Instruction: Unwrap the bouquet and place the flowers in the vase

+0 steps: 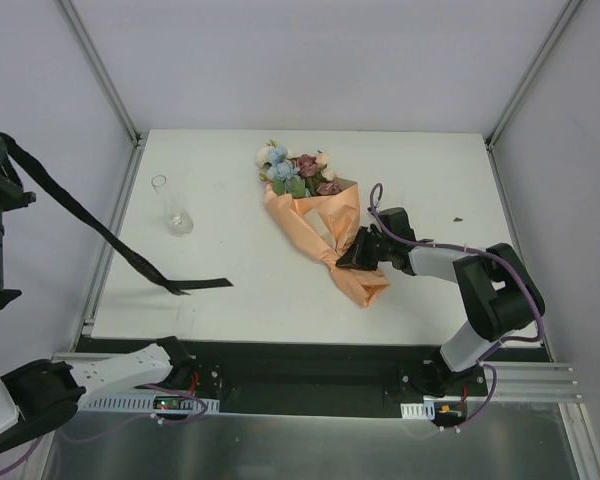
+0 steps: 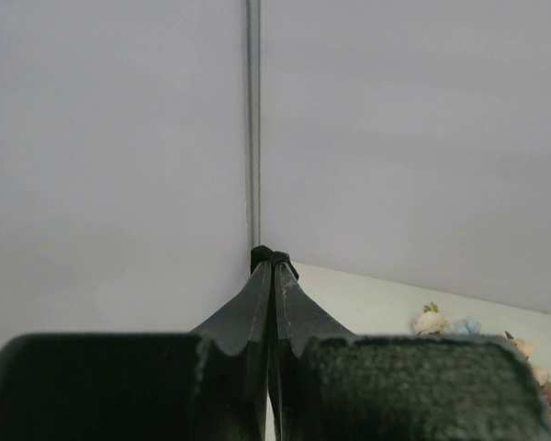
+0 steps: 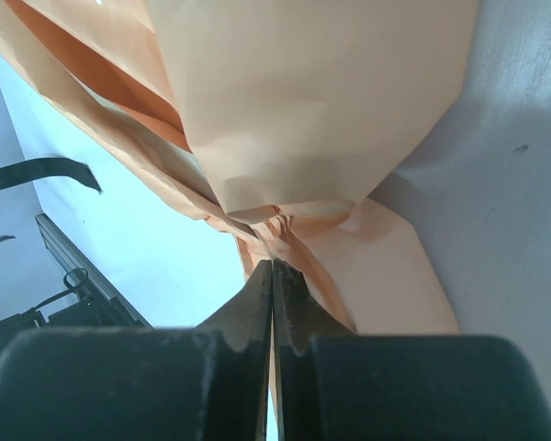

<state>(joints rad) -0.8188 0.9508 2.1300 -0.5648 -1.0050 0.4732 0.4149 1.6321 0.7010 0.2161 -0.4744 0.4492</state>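
The bouquet (image 1: 320,225) lies on the white table, its peach-orange paper cone pointing toward the near right. The flowers (image 1: 295,170) poke out of the wide far end, and their white and blue heads (image 2: 432,322) show low in the left wrist view. My right gripper (image 1: 352,255) is shut on the pinched waist of the wrapping paper (image 3: 285,119), its tips (image 3: 273,266) at the crease. My left gripper (image 1: 0,142) is raised at the far left, shut on a black ribbon (image 1: 100,225) that slopes down to the table; a bit of ribbon (image 2: 274,256) shows at its tips. The clear vase (image 1: 172,208) stands to the left of the bouquet.
The ribbon's free end (image 1: 205,285) rests on the table (image 1: 430,290) near the front left. White walls and metal corner posts (image 1: 105,70) enclose the table. A small dark speck (image 1: 458,218) lies at the right. The arm bases' rail (image 1: 310,375) runs along the near edge.
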